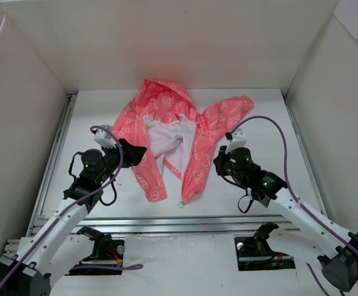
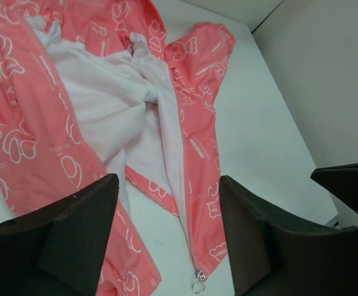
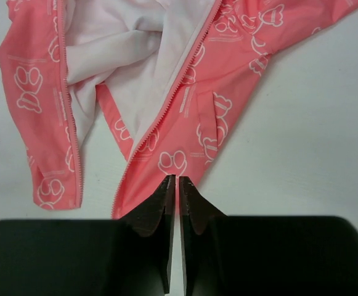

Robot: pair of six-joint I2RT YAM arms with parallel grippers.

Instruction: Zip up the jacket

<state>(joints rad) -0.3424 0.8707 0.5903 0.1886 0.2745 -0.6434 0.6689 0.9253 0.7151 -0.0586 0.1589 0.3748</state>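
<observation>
The coral-pink jacket (image 1: 200, 160) with white motifs lies open and unzipped on the white table, hood at the far side, white lining (image 1: 166, 139) showing. The zipper pull with its ring (image 1: 181, 205) sits at the bottom of the right front panel, also in the left wrist view (image 2: 198, 285). My left gripper (image 1: 135, 154) is open and empty, over the left front panel (image 2: 37, 123), its jaws (image 2: 167, 185) framing both zipper edges. My right gripper (image 1: 219, 161) is shut, its tips (image 3: 177, 180) over the lower hem of the right panel (image 3: 228, 80), holding nothing I can see.
White walls (image 1: 166, 43) box in the table on three sides. A metal rail (image 1: 166, 219) runs along the near edge. Purple cables (image 1: 271, 123) loop off both arms. A dark part (image 2: 351, 185) shows at the right of the left wrist view.
</observation>
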